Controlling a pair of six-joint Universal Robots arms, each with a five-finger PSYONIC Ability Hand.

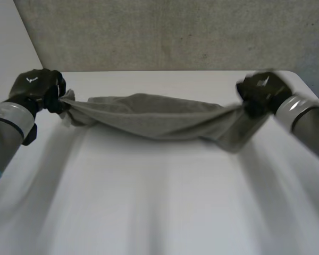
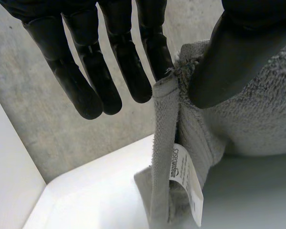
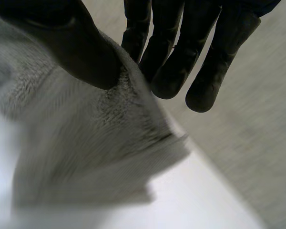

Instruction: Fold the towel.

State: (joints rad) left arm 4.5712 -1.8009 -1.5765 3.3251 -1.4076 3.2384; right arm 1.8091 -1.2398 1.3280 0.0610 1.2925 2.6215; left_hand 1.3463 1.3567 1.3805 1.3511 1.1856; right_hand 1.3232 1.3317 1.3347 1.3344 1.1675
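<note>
Two black hands hold the grey towel (image 1: 154,119) up between them over the far part of the white desk (image 1: 159,207), in front of a rough grey wall (image 1: 165,32). In the head view the left hand (image 1: 36,87) grips one end and the right hand (image 1: 261,91) the other. The cloth runs across from one to the other as a bunched band that sags in the middle, and a loose flap hangs down just below the right hand. Whether the lowest fold touches the desk cannot be told from here.

Each wrist view shows the grip that the head view hides. On the left, the thumb (image 2: 229,57) presses a hemmed corner of the towel against the nearest finger, while the remaining fingers (image 2: 81,81) stand straight and free of the cloth. A white printed label (image 2: 183,181) hangs from the hem below that pinch. On the right, the thumb (image 3: 81,52) bears down on the towel's edge and pinches it against the fingers (image 3: 205,67) behind, which reach past the cloth. The towel falls away from that pinch in folds towards the desk.
</note>
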